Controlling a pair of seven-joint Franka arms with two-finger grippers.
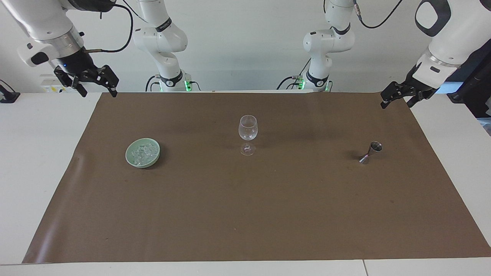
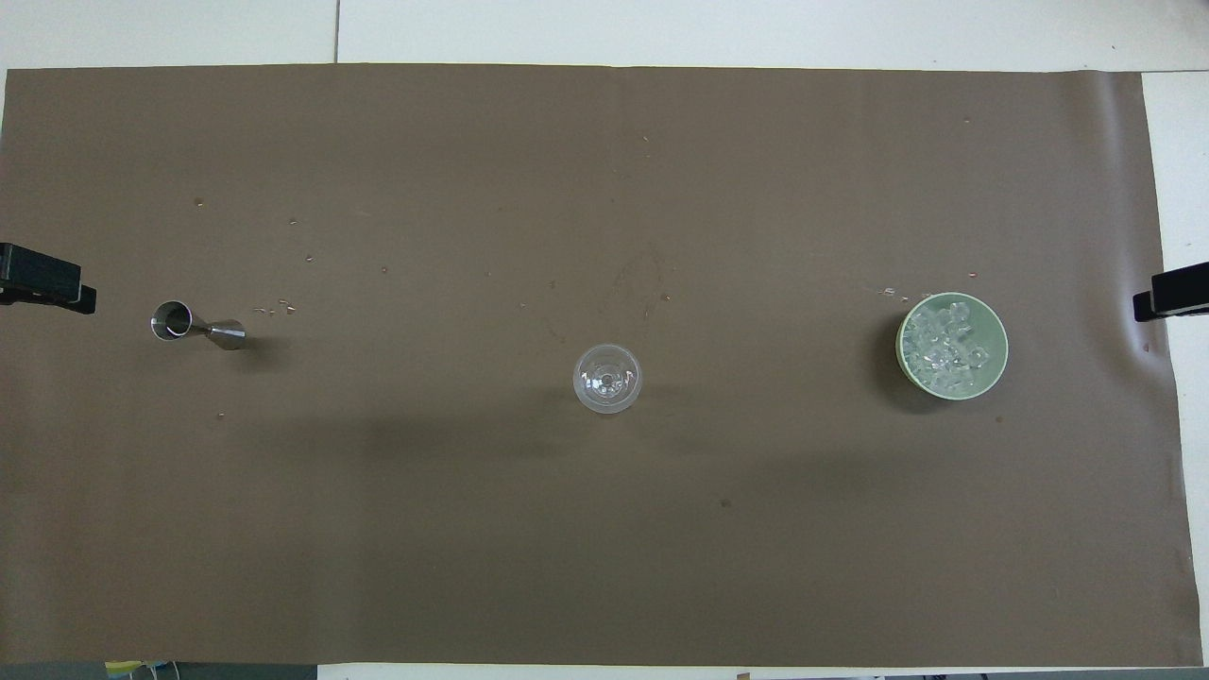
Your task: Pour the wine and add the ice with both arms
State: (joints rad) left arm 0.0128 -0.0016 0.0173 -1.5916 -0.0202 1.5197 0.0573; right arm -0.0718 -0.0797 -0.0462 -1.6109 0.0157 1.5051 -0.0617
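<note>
The ice (image 1: 143,154) is seen as small, clear, glassy, irregular chunks heaped in a shallow, round, pale green bowl (image 1: 155,158). The bowl is set on a matt brown sheet (image 1: 245,214) toward the right arm's end of the table, at about 9 o'clock from the wine glass (image 1: 247,134) in the facing view.

The wine glass, clear, stemmed and upright, is placed mid-sheet. A metal measuring cup (image 1: 371,152) shaped like an hourglass is stood toward the left arm's end, at about 3 o'clock from the glass, its long axis vertical.

The right gripper (image 1: 96,87) is held in the air over the sheet's corner, at about 11 o'clock from the bowl and well apart from it, fingers spread and nothing gripped. The left gripper (image 1: 397,97) is held over the sheet's other corner at the robots' end, likewise spread and unloaded.
</note>
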